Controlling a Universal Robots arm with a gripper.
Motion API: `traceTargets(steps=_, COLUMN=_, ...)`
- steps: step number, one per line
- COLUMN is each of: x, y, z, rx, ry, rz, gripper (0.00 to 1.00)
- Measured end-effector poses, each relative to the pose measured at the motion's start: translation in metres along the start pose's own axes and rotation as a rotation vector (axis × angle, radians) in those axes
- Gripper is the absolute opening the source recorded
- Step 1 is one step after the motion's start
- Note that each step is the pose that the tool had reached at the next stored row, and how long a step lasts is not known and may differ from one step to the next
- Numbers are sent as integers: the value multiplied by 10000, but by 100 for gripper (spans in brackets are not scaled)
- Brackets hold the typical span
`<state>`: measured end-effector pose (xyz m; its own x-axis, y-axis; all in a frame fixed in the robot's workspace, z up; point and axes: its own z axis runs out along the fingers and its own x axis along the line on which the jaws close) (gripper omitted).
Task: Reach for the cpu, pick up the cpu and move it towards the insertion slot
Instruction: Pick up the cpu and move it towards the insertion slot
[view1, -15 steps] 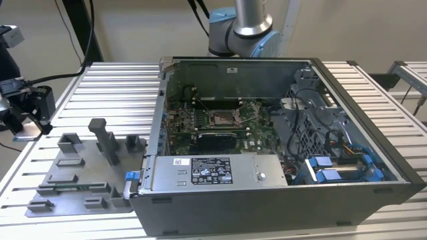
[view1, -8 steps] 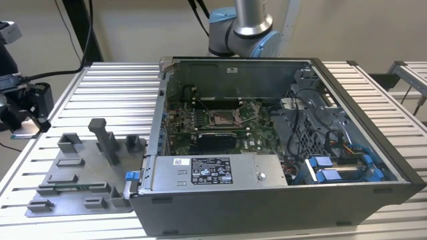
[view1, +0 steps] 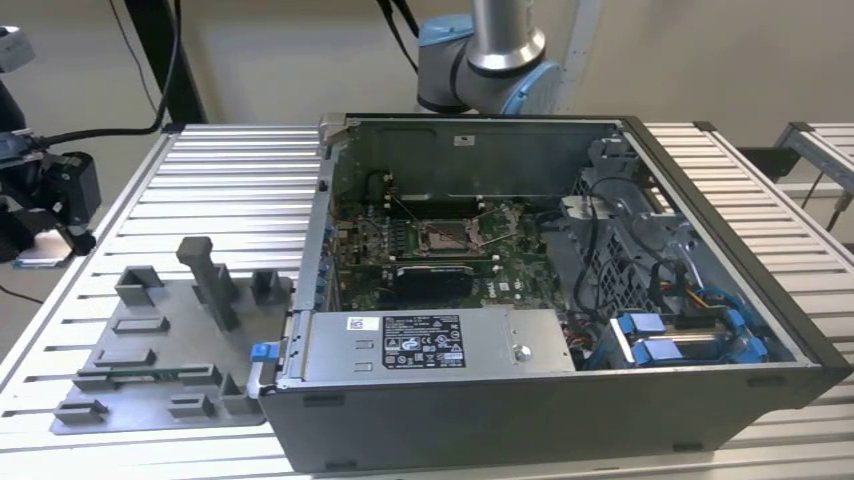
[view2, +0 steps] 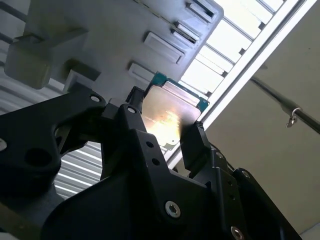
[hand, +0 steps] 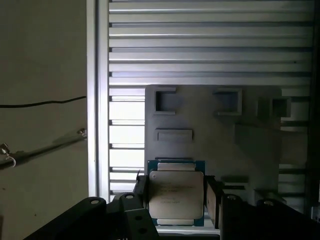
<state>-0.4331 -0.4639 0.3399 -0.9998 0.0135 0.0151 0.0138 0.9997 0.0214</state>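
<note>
The hand (hand: 177, 196) clamps the cpu (hand: 176, 190) by 2 opposite edges (near the worktop (hand: 200, 50) rim); open room lies beyond.

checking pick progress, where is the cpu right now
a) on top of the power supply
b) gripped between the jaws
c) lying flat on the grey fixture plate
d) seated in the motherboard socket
b: in both wrist views the cpu is clamped edge to edge between the jaws of the gripper, with the grey fixture plate in the background.
</note>
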Motion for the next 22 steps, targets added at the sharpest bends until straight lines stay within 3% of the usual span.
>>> traceTargets(steps=1, x=0, y=0, z=-41, rx=1, ry=0, rz=-1, gripper=0)
traceTargets(steps=12, x=3, y=5, z=-230, rx=0, ry=0, rz=0, gripper=0)
traceTargets(steps=22, x=4, y=5, z=-246, rx=-5, ry=3, rz=-1, gripper=0)
